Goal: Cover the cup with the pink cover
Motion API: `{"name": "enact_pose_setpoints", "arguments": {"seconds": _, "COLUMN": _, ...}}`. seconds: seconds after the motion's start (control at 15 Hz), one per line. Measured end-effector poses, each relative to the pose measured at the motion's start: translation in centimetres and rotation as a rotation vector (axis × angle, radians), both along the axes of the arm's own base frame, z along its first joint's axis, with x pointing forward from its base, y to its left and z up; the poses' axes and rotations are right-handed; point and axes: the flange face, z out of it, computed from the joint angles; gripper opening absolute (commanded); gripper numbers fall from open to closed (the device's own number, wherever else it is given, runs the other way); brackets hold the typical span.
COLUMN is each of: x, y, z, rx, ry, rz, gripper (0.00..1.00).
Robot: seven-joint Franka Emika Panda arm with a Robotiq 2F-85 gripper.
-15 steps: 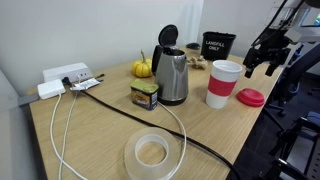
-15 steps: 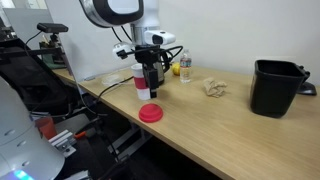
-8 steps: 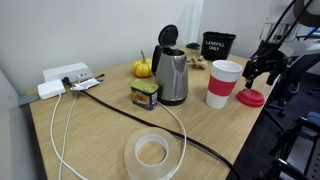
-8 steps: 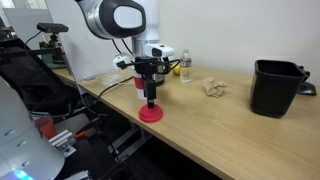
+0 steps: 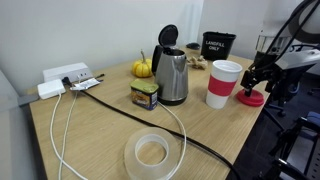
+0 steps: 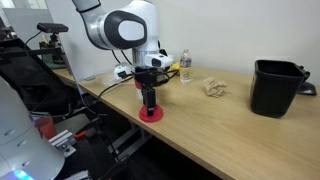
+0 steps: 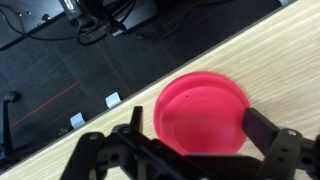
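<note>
your gripper hangs low over the pink cover just beside the cup — fingers spread wide, one either side of it.

The black bin bears white lettering, seemingly "LANDFILL ONLY".

1. Cup: tall white paper, wide red-pink band around middle; upright, mouth uncovered.
2. Cover: small round red-pink lid, lying flat just beside cup.
</note>
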Motion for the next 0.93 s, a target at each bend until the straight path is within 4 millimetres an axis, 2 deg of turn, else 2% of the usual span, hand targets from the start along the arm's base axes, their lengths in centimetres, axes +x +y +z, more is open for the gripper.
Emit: {"name": "enact_pose_setpoints", "arguments": {"seconds": 0.93, "x": 0.89, "y": 0.35, "z": 0.76, "rx": 0.003, "ry": -0.040, "rz": -0.029, "gripper": 1.00}}
